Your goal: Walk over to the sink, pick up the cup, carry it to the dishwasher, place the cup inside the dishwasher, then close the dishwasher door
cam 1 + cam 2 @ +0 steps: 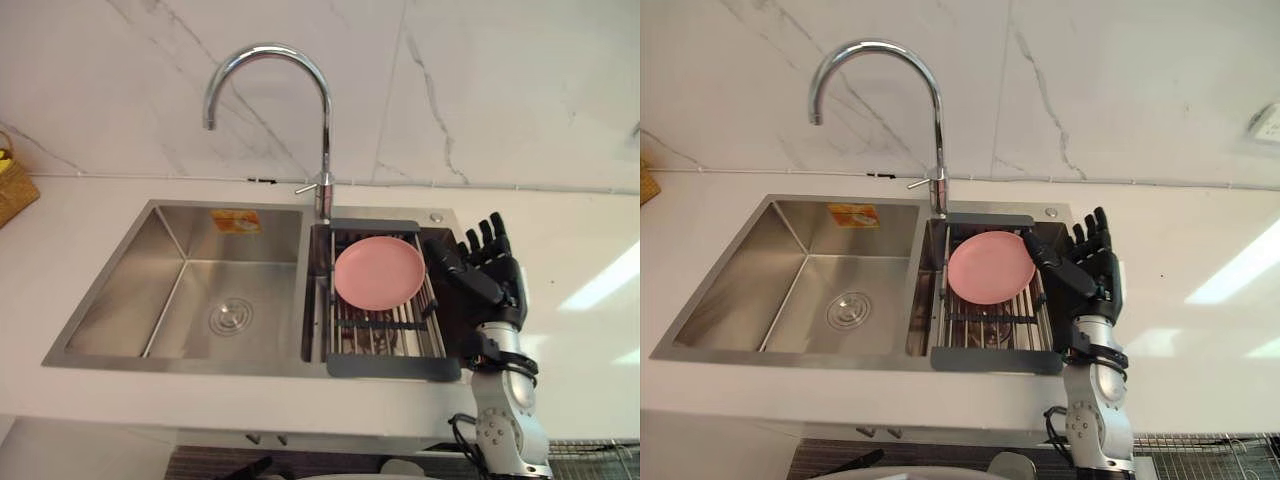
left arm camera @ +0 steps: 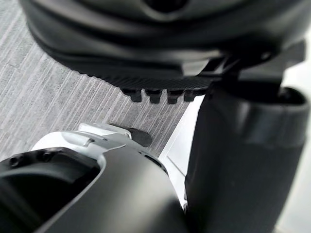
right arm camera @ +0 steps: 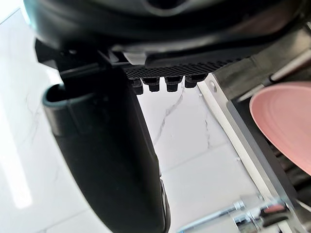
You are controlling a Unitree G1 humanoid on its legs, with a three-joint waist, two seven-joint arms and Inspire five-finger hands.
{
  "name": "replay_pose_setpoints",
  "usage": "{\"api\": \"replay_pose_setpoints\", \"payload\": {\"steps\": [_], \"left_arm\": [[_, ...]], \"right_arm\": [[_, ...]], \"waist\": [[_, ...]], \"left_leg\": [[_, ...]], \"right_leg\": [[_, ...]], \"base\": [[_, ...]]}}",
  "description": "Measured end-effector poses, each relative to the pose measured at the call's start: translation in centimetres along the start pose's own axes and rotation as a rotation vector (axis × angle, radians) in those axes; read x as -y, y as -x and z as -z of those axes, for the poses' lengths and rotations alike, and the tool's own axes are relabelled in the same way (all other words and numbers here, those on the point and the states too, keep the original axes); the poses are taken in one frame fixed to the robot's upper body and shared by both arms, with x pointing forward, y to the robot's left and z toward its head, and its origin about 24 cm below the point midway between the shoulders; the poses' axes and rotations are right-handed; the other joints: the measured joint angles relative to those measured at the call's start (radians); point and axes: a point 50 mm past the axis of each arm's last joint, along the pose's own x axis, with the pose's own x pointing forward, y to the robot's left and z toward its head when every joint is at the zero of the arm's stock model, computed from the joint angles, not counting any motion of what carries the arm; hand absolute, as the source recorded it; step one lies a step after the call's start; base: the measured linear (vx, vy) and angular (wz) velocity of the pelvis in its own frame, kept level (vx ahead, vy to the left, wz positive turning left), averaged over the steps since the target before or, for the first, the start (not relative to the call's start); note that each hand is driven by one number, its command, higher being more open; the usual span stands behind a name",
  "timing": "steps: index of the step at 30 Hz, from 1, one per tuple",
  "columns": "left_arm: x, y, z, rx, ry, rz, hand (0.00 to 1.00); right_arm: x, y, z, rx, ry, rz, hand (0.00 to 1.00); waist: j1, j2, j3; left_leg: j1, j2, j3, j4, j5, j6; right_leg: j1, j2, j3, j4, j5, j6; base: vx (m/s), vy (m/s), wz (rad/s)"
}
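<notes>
Nearest, below the counter [image 1: 590, 330] edge, a wire basket [image 1: 595, 455] juts out; it probably belongs to the open dishwasher, ready for loading. The left hand [image 2: 146, 53] hangs low over grey floor with straight fingers and nothing between fingers and thumb. It appears idle, leaving the reach to the other arm.

The right hand [image 1: 505, 280] stands upright above the counter, just beside the right end of the rack [image 1: 395, 367]. Its fingers [image 1: 490, 235] are spread and straight and its thumb [image 1: 460, 270] angles toward the plate [image 1: 379, 272]. The hand is unclenched and empty, a posture that suits an approach before any grasp.

The rack bridges the right basin of the sink [image 1: 130, 290], so that what lies on it drains. The pink plate leans on the rack bars and covers much of them.

Where the cup is cannot be told with certainty. A dark shape [image 1: 372, 322] under the bars, just in front of the plate, may be it. If so, the hand must come in from the side or from above and clear the plate to reach it.

The left basin lies bare down to its drain [image 1: 230, 316]. Behind the basins the faucet [image 1: 322, 110] arches toward the left one, against the marbled wall [image 1: 500, 80].
</notes>
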Motion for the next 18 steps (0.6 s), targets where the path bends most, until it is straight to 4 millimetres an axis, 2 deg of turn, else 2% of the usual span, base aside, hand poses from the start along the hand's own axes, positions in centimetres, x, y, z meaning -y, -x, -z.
{"api": "replay_pose_setpoints", "payload": {"steps": [4, 9, 12, 18], "left_arm": [[-0.2, 0.0, 0.4, -0.006, 0.015, 0.006, 1.00], [-0.4, 0.0, 0.1, 0.024, -0.068, -0.013, 1.00], [-0.4, -0.1, 0.1, 0.028, -0.091, -0.015, 1.00], [-0.4, -0.1, 0.1, 0.026, -0.123, -0.006, 1.00]], "right_arm": [[0.9, -0.1, -0.7, 0.031, 0.015, 0.035, 1.00], [1.1, 0.1, -0.9, 0.044, 0.049, -0.004, 1.00], [0.8, 0.2, -1.0, 0.037, 0.149, -0.104, 1.00], [0.6, -0.6, -3.4, 0.045, 0.448, -0.339, 1.00]], "waist": [[-0.007, 0.005, 0.004], [-0.019, 0.008, 0.006], [-0.025, 0.009, 0.006], [-0.033, 0.010, 0.005]], "left_leg": [[0.036, 0.031, 0.010, -0.022, -0.010, -0.018], [0.054, 0.022, 0.033, -0.050, -0.010, -0.018], [0.058, 0.016, 0.045, -0.055, -0.010, -0.018], [0.057, 0.015, 0.045, -0.060, -0.007, -0.019]], "right_leg": [[0.033, 0.035, -0.004, -0.023, 0.002, -0.002], [0.039, 0.034, 0.014, -0.048, 0.015, 0.005], [0.040, 0.031, 0.021, -0.061, 0.019, 0.006], [0.041, 0.032, 0.019, -0.061, 0.019, 0.006]], "base": [[0.17, -0.088, -0.11], [0.04, 0.020, -0.13], [-0.01, 0.016, -0.11], [-0.02, -0.005, 0.00]]}}
